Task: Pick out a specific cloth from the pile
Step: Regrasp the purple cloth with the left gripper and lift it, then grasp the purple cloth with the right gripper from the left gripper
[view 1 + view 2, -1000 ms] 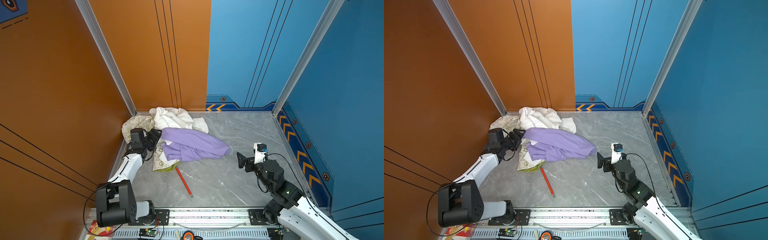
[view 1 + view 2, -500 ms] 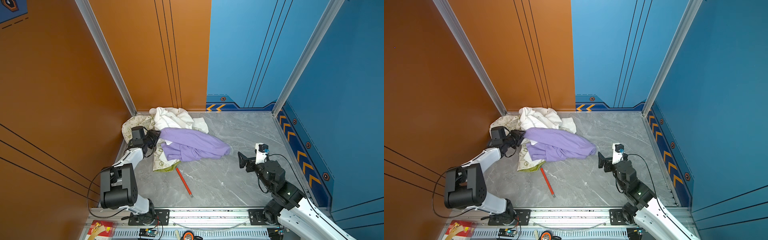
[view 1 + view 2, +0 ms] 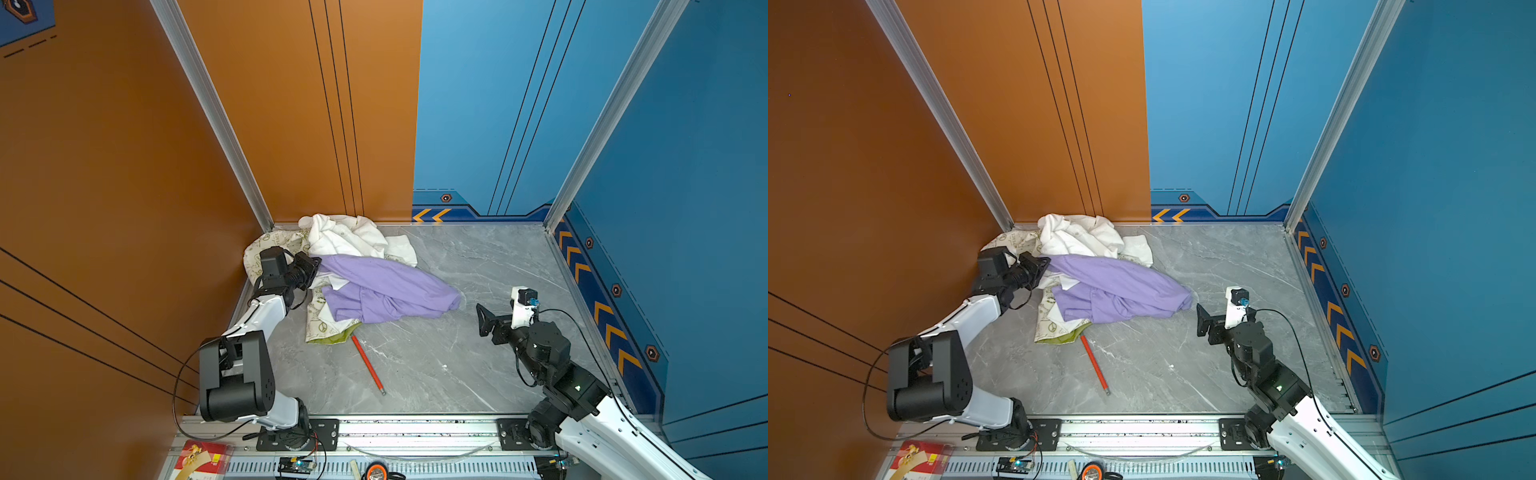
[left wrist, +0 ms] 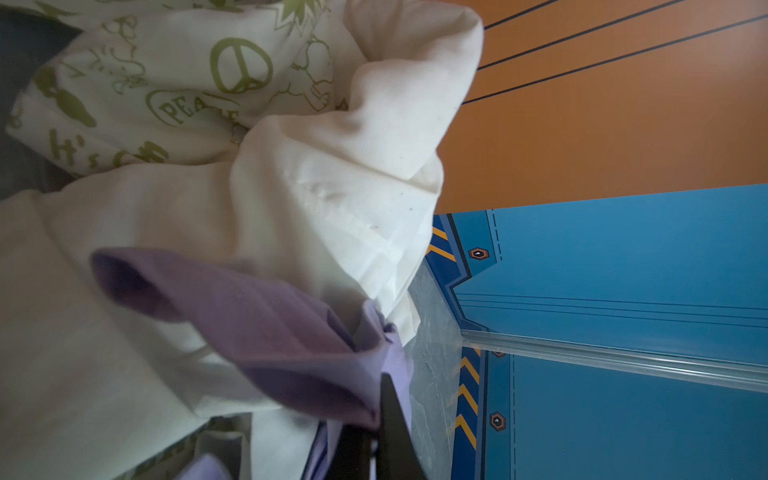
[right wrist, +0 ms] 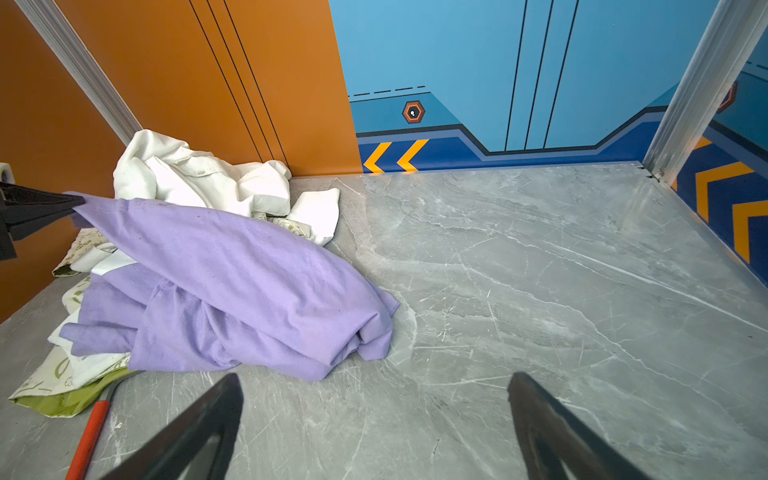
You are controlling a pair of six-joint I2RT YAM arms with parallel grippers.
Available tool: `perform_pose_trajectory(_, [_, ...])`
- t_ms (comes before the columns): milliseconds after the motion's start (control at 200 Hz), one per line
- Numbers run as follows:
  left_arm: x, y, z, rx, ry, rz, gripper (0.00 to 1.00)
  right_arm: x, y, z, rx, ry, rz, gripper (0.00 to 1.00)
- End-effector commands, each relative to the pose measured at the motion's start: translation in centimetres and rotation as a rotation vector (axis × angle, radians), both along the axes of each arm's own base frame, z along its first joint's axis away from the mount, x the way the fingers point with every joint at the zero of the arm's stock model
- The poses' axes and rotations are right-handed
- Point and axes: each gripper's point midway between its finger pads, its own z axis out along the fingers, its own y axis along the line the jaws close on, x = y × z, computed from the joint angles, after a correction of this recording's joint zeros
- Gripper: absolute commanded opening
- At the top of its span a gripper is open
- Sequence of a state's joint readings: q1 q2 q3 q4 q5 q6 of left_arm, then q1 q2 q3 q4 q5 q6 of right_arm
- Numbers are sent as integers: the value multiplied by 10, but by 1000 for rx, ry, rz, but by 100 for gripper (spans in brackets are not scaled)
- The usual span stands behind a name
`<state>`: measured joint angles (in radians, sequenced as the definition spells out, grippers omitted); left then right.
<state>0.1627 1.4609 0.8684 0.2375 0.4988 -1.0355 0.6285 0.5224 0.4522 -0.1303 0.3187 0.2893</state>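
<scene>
Clamped tight on the cloth (image 3: pixel 386 291) with the left gripper (image 3: pixel 318 264), jaws pressed together on the lavender corner nearest the orange wall (image 3: pixel 124 187). Plain in the left wrist view too: a purple fold of the cloth (image 4: pixel 257 320) bunched right against the black fingertips (image 4: pixel 392 415), with no gap showing between them. Seen from the right wrist camera, pinched at that one corner by the left gripper (image 5: pixel 79 201) and raised a little there, then sloping down and away in a long crumpled sweep of cloth (image 5: pixel 232 282) onto the grey marble tabletop (image 3: pixel 457 365). Draped over the near side of the pile (image 3: pixel 353 245) in both top views, overlapping the white shirt (image 3: pixel 332 232) behind it and the cream printed fabric (image 3: pixel 322 328) beneath it. Just past the cloth's near edge, an olive-green edge (image 3: pixel 336 338) of that printed fabric, and touching it a thin red stick (image 3: pixel 368 365) flat on the table. Stretching from the gripped corner at the left toward the table's middle, ending in a rounded bundle near the right gripper (image 3: pixel 482 320) but apart from it. Spread wide and holding nothing, the right gripper (image 5: pixel 374 376), poised over bare marble and facing the cloth's free end.
</scene>
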Motion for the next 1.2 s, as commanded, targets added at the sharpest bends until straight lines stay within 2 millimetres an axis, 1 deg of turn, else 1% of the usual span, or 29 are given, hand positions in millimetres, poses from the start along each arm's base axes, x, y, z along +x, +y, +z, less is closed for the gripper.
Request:
perform_pose_trajectory(0, [-2,-17,71,53,-201,-79,0,0,-3,-3,12,5,-22,100])
perform_pose_trajectory(90, [-9,-35,103,75,-285,-139,0,1,1,-1,26,2,-5,100])
perform_pose_trajectory(190, [-21,-64,136,109,-385,-240,0,2,10,3,45,4,33,100])
perform_pose_trajectory(280, [-37,-97,157,146,-478,-360,0,2,23,8,69,11,89,100])
perform_pose_trajectory(360, [-54,-128,164,182,-545,-471,0,2,39,14,91,12,163,100])
perform_pose_trajectory(445, [-73,-161,162,207,-596,-605,0,2,56,21,112,11,236,100])
perform_pose_trajectory(516, [-85,-185,154,203,-610,-704,0,3,68,24,112,14,284,100])
perform_pose_trajectory(626, [-100,-212,141,185,-603,-803,0,3,88,28,86,20,350,98])
perform_pose_trajectory(666, [-107,-222,138,185,-610,-839,0,5,92,29,73,20,357,98])
perform_pose_trajectory(686, [-111,-227,136,186,-614,-857,0,0,102,30,67,20,390,98])
perform_pose_trajectory(791, [-131,-249,129,191,-643,-952,0,-2,120,35,47,4,437,96])
perform_pose_trajectory(871, [-142,-260,123,193,-654,-997,0,-4,132,39,42,-12,470,94])
perform_pose_trajectory(971, [-151,-269,120,193,-662,-1028,0,-5,148,41,39,-21,505,93])
perform_pose_trajectory(1056, [-156,-274,119,195,-665,-1041,0,-3,161,42,51,-31,526,91])
perform_pose_trajectory(1141, [-161,-279,120,202,-680,-1051,0,0,173,49,98,-54,535,89])
perform_pose_trajectory(1196, [-163,-282,121,203,-685,-1058,0,3,180,53,126,-71,542,85])
